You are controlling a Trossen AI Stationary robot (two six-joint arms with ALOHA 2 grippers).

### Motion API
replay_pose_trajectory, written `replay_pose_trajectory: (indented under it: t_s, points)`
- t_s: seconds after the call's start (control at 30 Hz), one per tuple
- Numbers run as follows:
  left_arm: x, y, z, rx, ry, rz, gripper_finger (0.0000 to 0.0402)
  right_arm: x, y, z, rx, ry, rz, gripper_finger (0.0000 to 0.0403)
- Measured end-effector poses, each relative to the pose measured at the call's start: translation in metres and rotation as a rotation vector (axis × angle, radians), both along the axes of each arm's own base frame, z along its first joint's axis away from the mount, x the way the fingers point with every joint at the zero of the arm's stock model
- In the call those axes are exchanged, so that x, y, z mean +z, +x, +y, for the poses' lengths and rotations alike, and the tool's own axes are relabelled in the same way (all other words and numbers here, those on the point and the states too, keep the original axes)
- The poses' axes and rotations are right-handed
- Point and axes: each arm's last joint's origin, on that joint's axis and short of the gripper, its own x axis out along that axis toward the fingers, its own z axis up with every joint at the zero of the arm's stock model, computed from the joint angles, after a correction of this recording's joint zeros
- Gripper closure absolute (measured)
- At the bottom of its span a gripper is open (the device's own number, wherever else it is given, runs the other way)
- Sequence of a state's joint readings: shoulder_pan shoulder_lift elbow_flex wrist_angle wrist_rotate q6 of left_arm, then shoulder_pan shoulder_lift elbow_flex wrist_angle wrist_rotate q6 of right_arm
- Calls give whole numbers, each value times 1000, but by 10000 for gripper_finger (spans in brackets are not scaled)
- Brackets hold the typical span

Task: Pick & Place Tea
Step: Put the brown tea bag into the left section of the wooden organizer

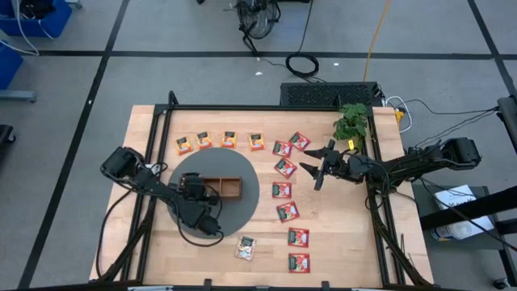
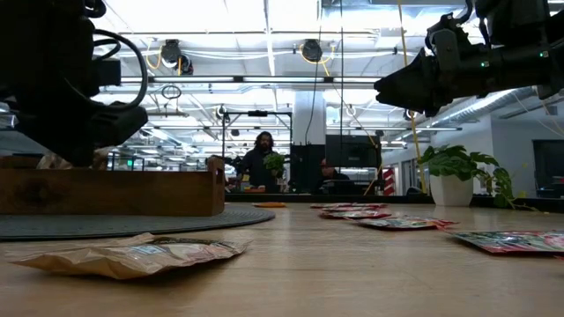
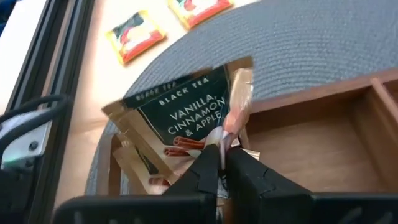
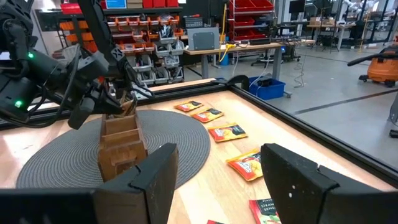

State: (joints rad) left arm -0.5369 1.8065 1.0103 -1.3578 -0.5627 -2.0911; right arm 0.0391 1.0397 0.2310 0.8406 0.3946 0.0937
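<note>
Now the left gripper [image 3: 221, 163], pinching a tea packet [image 3: 186, 112], should release low over the tray [image 3: 323, 137]'s end compartment; right gripper [image 1: 321, 170] waits, fingers apart.

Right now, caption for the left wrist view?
Left gripper pinches a black tea packet over the wooden tray's end compartment.

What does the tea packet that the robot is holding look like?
The packet is a flat foil-like square with a dark green face, tan-gold edges and white print reading Black Tea, Vanilla, Cinnamon & Apple, with small cinnamon sticks drawn on it. It hangs tilted, one corner pinched in the left gripper, above the end compartment of the wooden tray. More packets of its kind lie beneath it in that compartment.
</note>
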Motion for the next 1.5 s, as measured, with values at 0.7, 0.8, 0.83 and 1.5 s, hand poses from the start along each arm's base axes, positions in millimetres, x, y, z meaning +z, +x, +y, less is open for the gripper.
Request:
replay_pose_trajectory:
  t_s: [0.7, 0.8, 0.83, 1.5]
  points:
    - [3, -7, -1, 85, -106, 127, 260, 0, 0, 0, 0, 0, 0, 190]
    - [2, -7, 0, 110, -138, 148, 240, 0, 0, 0, 0, 0, 0, 190]
    - [2, -7, 0, 121, -146, 153, 233, 0, 0, 0, 0, 0, 0, 190]
    - [48, 22, -12, -105, -164, 180, 204, 0, 0, 0, 3, 0, 0, 190]
